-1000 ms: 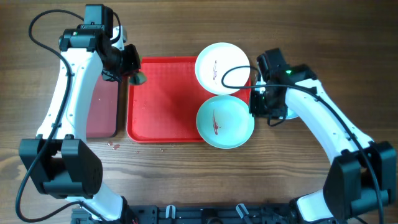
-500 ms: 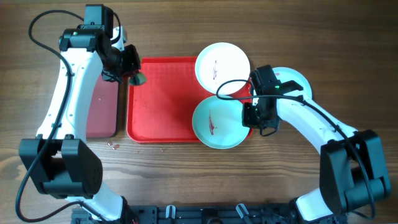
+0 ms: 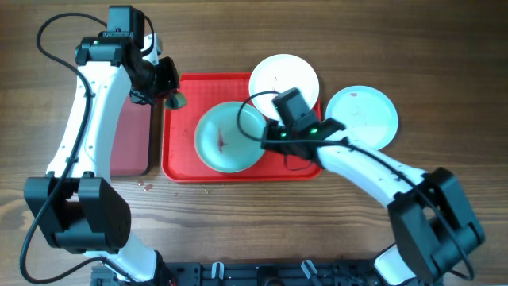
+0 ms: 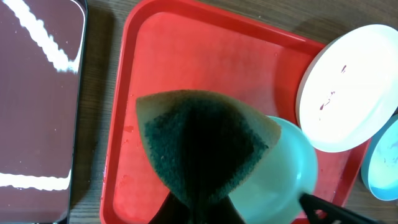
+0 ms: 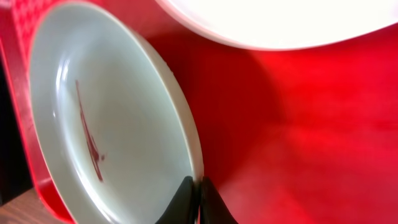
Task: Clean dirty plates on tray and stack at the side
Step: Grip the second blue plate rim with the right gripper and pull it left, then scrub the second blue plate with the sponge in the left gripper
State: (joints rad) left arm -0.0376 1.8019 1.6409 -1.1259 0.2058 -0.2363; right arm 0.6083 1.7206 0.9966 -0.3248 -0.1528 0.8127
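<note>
A round pale mint-blue plate (image 3: pixel 228 137) with a thin reddish-brown smear (image 3: pixel 221 144) at its centre lies in the middle of the large red rectangular plastic tray (image 3: pixel 178 155). The right gripper (image 5: pixel 198 198) is pinched together on this plate's right rim. A round white plate (image 3: pixel 284 79) with small reddish marks sits at the tray's far right corner, overhanging the rim. A second mint-blue plate (image 3: pixel 362 117) rests on the wooden table (image 3: pixel 238 32) just right of the tray. The left gripper (image 3: pixel 171 86) hangs over the tray's far left corner, clamped on a dark green and yellow sponge (image 4: pixel 205 146). A smaller black-rimmed maroon tray (image 3: pixel 131 143) lies beside the red tray on the left.
</note>
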